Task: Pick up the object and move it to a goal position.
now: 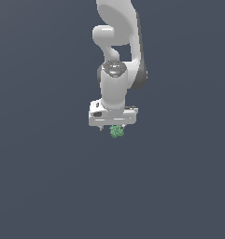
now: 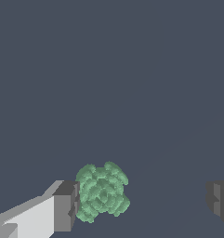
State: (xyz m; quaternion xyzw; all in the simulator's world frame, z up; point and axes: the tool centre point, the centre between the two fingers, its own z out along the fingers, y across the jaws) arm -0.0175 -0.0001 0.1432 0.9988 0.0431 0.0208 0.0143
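The object (image 2: 102,191) is a small bumpy green lump, like a cluster of tiny balls. It lies between the fingers of my gripper (image 2: 142,202), which is open with its jaws spread wide. The lump sits right against one dark fingertip pad (image 2: 67,204), while the other pad (image 2: 217,198) is well apart from it. In the exterior view the white gripper (image 1: 113,127) hangs straight down from the arm, and the object (image 1: 116,132) shows just below the hand's lower edge.
A plain dark grey-blue surface (image 1: 48,186) fills both views. The white arm (image 1: 117,42) rises behind the hand toward the top of the exterior view. No goal marker shows.
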